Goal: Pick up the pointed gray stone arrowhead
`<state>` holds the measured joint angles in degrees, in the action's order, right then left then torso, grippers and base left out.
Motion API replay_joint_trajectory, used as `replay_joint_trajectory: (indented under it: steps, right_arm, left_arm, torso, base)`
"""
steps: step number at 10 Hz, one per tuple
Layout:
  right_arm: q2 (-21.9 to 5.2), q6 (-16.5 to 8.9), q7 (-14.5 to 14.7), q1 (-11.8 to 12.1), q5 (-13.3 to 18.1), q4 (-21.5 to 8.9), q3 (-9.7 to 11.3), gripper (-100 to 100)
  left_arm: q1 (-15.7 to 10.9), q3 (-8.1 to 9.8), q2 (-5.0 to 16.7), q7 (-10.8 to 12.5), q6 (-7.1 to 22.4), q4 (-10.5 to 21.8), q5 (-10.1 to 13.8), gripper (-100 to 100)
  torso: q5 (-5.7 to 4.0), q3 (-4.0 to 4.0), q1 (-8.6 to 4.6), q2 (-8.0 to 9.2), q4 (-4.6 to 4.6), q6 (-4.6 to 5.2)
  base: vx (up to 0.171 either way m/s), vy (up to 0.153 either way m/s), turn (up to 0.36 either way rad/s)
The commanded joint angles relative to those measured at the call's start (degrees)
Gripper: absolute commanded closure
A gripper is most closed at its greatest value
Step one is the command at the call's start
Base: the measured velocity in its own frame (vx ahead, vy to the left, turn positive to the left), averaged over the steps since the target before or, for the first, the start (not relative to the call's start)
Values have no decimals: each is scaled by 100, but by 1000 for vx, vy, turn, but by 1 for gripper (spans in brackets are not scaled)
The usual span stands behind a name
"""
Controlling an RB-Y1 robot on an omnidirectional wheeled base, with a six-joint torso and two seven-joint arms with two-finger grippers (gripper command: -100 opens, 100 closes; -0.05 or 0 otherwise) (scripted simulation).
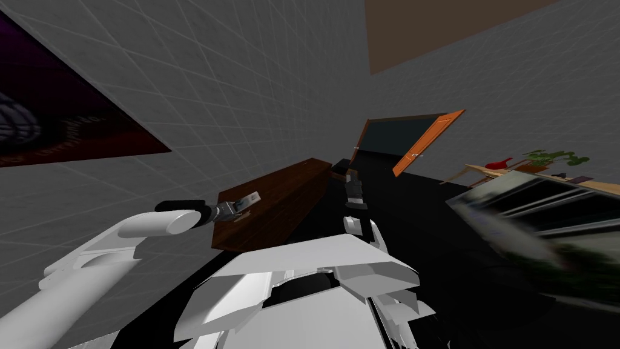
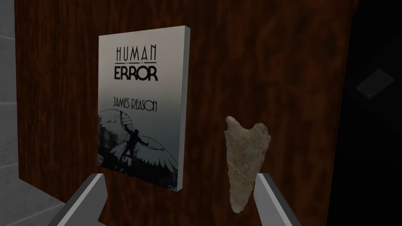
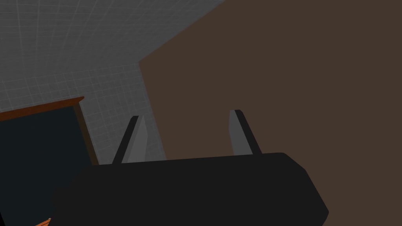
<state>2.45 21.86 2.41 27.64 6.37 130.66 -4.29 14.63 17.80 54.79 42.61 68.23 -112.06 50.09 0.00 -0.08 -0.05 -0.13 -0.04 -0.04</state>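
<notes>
- Left tool (image 2: 178, 176): fingers spread and holding nothing, poised over the dark wooden desk (image 2: 282, 59); seen left of centre in the head view.
- Arrowhead (image 2: 245, 164): pale grey chipped stone lying flat on the desk, its tip pointing toward the left tool, just inside one finger (image 2: 271, 200).
- Book (image 2: 143, 106): grey cover titled "Human Error", lying near the arrowhead but apart from it.
- Right tool (image 3: 185, 115): fingers spread, empty; at the centre of the head view.

Arrowhead (image 2: 246, 164) on cabinet top (image 2: 282, 59), book (image 2: 141, 106) just beside it (not touching)
</notes>
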Motion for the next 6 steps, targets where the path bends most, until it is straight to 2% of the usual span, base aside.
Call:
replay_joint_trajectory:
  steps: [1,2,3,5,6]
  right_arm:
    - [0,0,0,0,0,0,0,0]
    - [0,0,0,0,0,0,0,0]
    - [0,0,0,0,0,0,0,0]
    - [0,0,0,0,0,0,0,0]
    - [0,0,0,0,0,0,0,0]
  left_arm:
    - [17,36,106,74,286,216,195,-100]
    - [17,36,106,74,445,216,195,-100]
    - [62,75,179,149,599,358,345,-100]
    - [62,75,179,149,790,358,345,-100]
    - [111,109,242,217,1004,496,484,-100]
  torso:
    - [0,0,0,0,0,0]
    - [-1,-3,-2,-6,-1,3]
    - [-1,-3,-2,-4,-1,1]
    - [0,-1,0,-2,0,0]
    - [0,3,1,5,1,0]
  base:
    - [55,-14,-94]
    - [49,-11,-63]
    - [50,-8,-99]
    - [30,-2,-33]
    - [38,-5,-92]
